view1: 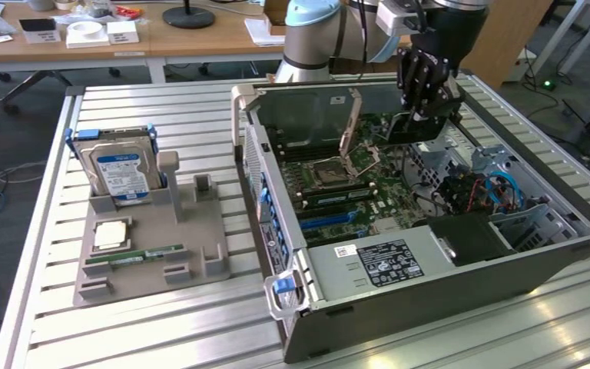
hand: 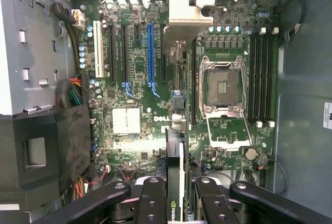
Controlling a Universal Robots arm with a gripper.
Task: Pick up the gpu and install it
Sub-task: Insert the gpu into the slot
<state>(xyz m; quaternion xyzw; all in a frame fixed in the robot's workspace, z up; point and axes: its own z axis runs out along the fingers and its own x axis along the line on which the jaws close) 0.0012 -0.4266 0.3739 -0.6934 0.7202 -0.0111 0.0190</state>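
My gripper (hand: 179,203) is closed on the gpu (hand: 175,162): the fingers (hand: 150,206) press against its two flat black faces, pinching the card between them. The card is held on edge, and its silvery end bracket (hand: 188,16) points toward the vented end wall of the computer case (view1: 418,300). In the exterior view, the gripper (view1: 423,108) hangs over the far part of the case, which lies on its side with its open face up, and the gpu (view1: 413,131) sits just below the fingertips, above the motherboard (view1: 346,192). In the wrist view, the card lines up over the motherboard (hand: 129,125) between the blue slot (hand: 151,53) and the CPU socket (hand: 223,86). I cannot tell whether its lower edge touches a slot. On the slatted table (view1: 151,338), to the exterior view's left of the case, a grey fixture (view1: 141,277) holds a hard drive (view1: 119,171) standing upright and a green RAM stick (view1: 136,255) lying flat.
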